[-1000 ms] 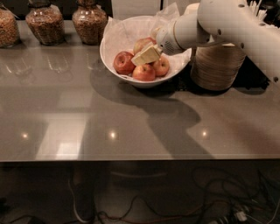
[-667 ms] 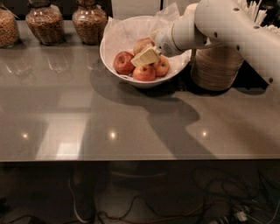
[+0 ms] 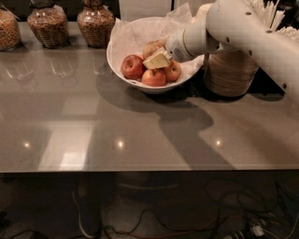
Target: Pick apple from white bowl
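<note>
The white bowl, lined with crinkled white paper, stands at the back middle of the grey table. Several red-yellow apples lie in it: one at the left, one at the front, one at the right and one behind. My gripper reaches in from the right on the white arm. Its pale tip is down among the apples, in the middle of the pile and touching or just above them. It hides part of the apples behind it.
Three glass jars of brown grain stand along the back left. A stack of beige disposable bowls stands right of the white bowl, under my arm. White sticks are at the back right. Cables lie on the floor below the table edge.
The arm has shifted a little to the left and down. The gripper stays among the apples in the bowl. The apples have not visibly moved.
</note>
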Motion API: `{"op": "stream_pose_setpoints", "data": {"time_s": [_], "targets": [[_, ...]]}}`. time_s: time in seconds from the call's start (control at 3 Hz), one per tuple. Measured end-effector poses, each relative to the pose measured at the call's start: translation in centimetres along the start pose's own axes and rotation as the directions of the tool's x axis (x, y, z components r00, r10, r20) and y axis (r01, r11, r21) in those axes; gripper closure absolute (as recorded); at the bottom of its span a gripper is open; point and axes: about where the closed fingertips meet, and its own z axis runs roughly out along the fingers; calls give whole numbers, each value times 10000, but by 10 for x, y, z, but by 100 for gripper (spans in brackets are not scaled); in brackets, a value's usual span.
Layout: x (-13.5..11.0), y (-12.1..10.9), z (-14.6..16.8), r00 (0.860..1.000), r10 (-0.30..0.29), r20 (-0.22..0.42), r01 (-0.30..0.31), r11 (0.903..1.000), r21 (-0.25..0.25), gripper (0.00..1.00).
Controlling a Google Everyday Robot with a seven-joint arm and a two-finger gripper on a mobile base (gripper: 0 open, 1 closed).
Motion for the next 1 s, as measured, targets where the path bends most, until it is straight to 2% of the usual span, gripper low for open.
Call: {"op": "stream_pose_setpoints", "data": {"time_s": [0.67, 1.0], "targets": [[-4, 1, -6, 9998, -42, 181, 42, 10000, 36, 97], [-13, 2, -19, 9982, -192, 573, 190, 9998, 52, 100]]}}
